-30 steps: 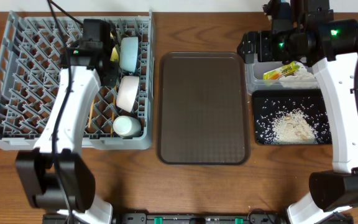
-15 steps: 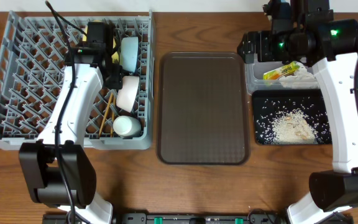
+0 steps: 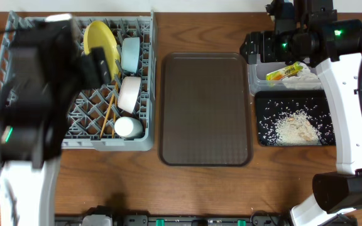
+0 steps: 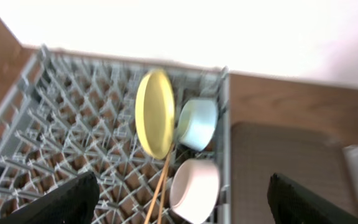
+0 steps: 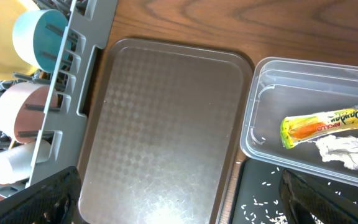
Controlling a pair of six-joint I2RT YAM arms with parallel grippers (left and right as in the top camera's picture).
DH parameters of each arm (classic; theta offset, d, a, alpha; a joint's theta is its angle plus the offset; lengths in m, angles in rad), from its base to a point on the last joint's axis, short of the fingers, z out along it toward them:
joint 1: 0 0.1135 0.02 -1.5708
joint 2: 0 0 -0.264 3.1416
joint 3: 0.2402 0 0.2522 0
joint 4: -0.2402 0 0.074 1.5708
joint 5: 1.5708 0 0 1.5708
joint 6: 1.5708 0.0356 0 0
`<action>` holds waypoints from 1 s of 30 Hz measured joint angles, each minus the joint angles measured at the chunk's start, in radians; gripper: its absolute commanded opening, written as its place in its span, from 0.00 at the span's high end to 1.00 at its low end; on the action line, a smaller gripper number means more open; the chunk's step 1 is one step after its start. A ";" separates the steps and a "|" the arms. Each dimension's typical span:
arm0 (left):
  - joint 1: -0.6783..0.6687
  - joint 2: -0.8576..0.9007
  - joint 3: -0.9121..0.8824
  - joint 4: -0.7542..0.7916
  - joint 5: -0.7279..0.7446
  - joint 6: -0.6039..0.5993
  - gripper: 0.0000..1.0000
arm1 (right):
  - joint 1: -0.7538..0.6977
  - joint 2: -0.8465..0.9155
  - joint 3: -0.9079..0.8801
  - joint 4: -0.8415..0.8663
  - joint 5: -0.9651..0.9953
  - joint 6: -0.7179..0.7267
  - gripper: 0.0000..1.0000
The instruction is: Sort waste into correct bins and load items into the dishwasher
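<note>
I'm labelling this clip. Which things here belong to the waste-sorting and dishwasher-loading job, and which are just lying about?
Job: yellow plate, blue bowl, white bowl, white cup, chopsticks, dish rack, snack wrapper, crumpled paper, rice scraps, clear tub, black tray.

Lying about: brown serving tray.

**Mostly plastic, some wood and paper**

We see a matt grey plastic dish rack [image 4: 61, 124]. The yellow plate [image 4: 155, 113] and the light blue bowl [image 4: 197, 122] look smooth and glossy. The chopsticks [image 4: 161, 186] look like bare wood. The brown tray [image 5: 166, 124] has a fine diamond texture with a dull sheen. The clear tub [image 5: 263, 124] is see-through plastic, the snack wrapper [image 5: 328, 120] shiny film, the white paper [image 5: 347, 152] crumpled and matt. The black tray [image 3: 264, 139] is glossy. The table [image 3: 200, 188] shows smooth wood grain.
</note>
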 measured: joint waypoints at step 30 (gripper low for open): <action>0.000 -0.072 -0.005 -0.042 0.060 -0.003 0.10 | 0.000 -0.157 -0.140 0.185 0.164 -0.023 0.01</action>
